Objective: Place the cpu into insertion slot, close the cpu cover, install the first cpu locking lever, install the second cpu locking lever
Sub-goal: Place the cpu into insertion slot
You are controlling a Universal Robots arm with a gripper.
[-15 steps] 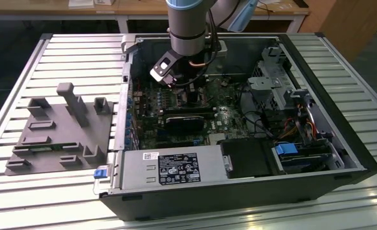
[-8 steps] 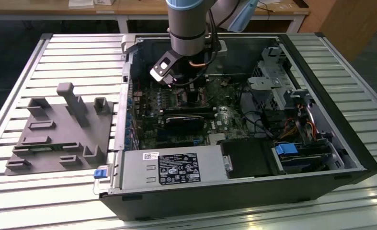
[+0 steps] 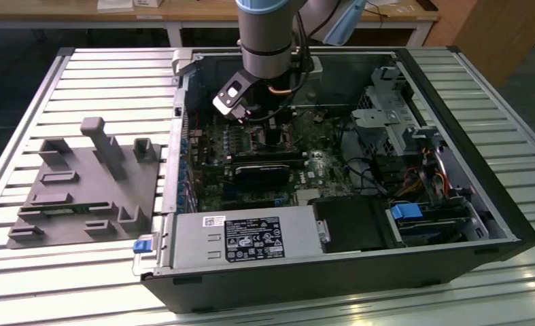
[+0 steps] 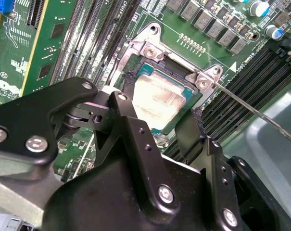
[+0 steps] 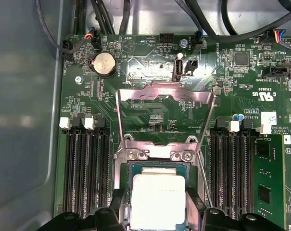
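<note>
The cpu (image 5: 157,197), a square chip with a dull silver top, lies flat in the insertion slot (image 5: 120,179) of the green motherboard. The cpu cover (image 5: 167,91) stands swung up on its hinge beyond the slot, leaving the chip bare. My gripper (image 5: 157,206) hangs just over the slot, open, one black finger on each side of the cpu (image 4: 157,96) with a narrow gap to its edges. In the second wrist view my gripper (image 4: 162,101) straddles the chip the same way. A thin locking lever (image 4: 253,109) sticks out, unlatched, beside the slot. In the exterior view the gripper (image 3: 269,125) reaches down into the computer case.
Long black memory slots (image 5: 85,168) run along both sides of the slot. The open computer case (image 3: 449,136) holds cables, a drive cage and a silver power supply (image 3: 240,234). A grey parts fixture (image 3: 85,183) lies on the slatted table on the exterior view's left.
</note>
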